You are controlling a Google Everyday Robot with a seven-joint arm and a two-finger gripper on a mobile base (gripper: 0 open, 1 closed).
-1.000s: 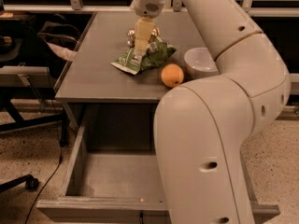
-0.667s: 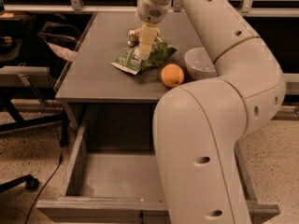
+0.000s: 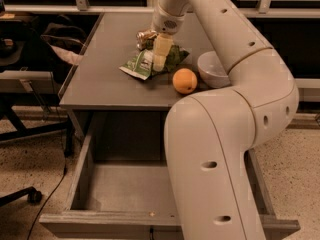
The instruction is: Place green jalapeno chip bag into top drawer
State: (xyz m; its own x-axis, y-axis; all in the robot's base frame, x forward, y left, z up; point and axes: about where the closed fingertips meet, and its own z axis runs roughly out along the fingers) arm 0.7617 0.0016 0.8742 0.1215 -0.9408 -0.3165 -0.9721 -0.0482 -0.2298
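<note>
The green jalapeno chip bag (image 3: 140, 66) lies crinkled on the grey table top (image 3: 100, 84), its white end toward the front left. My gripper (image 3: 158, 65) points down at a slant over the middle of the bag and its tip reaches the foil. The arm comes in from the right and covers the right side of the scene. The top drawer (image 3: 102, 226) is pulled out below the table, and what shows of its inside holds nothing. Its handle is at the bottom edge of the view.
An orange (image 3: 184, 80) sits right of the bag. A pale bowl (image 3: 210, 69) stands beside the orange. A crushed gold-brown can (image 3: 144, 37) lies just behind the bag. A dark chair (image 3: 25, 79) and cables stand at the left.
My gripper has moved down and a little to the right onto the chip bag. The bag, orange, bowl and drawer have not moved.
</note>
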